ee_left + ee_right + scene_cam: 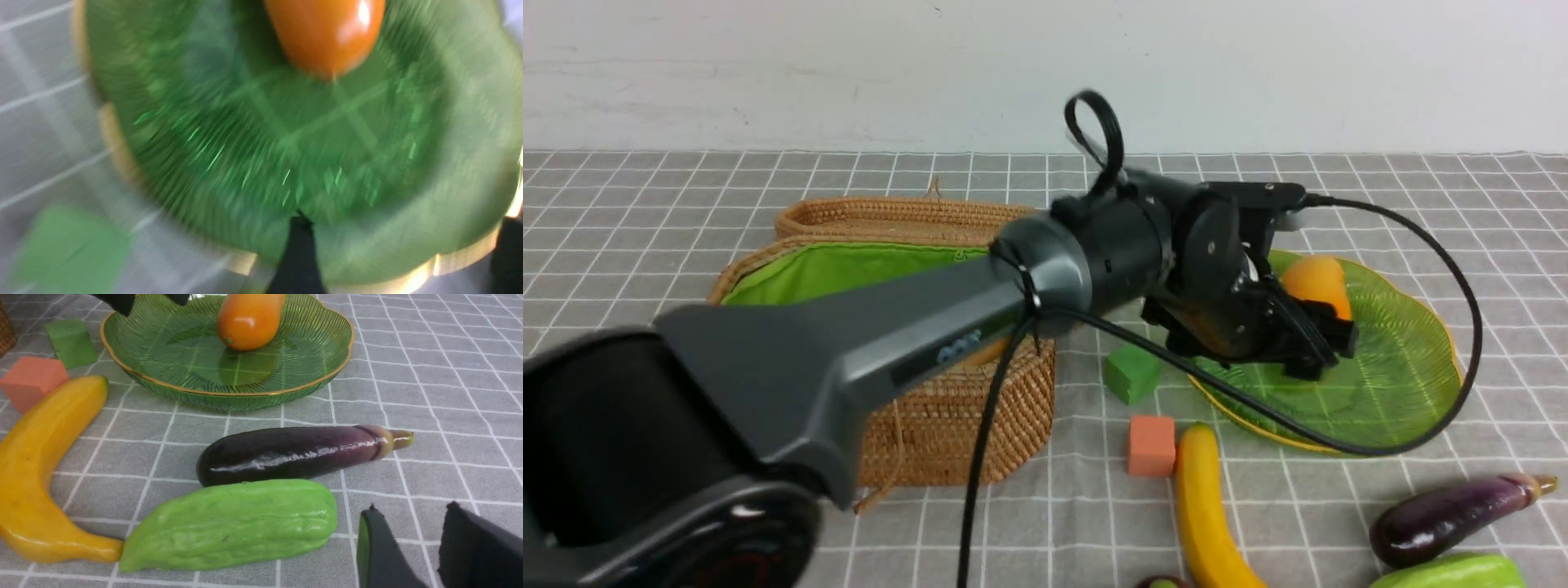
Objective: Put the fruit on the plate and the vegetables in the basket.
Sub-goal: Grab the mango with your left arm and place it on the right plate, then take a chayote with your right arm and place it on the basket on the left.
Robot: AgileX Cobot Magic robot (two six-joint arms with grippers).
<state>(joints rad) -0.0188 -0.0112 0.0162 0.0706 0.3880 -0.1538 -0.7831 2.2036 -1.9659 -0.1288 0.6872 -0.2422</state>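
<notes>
While the left gripper [1319,351] hangs over the plate [1405,359], right of centre in the front view, its jaws stand wide apart with nothing between them. The mango [1315,282] lies on the plate's far side. That fruit's step looks done; the banana [1205,506] at lower centre and the mangosteen [1164,581] at the bottom edge are not yet plated. The next move calls for lifting clear, then reaching for the banana. The right gripper [425,555], partly open and empty, sits near the gourd [233,522] and the eggplant [294,455], both bound for the basket [947,408] at left. Pale lettering on the left arm [849,343] is too blurred to read.
</notes>
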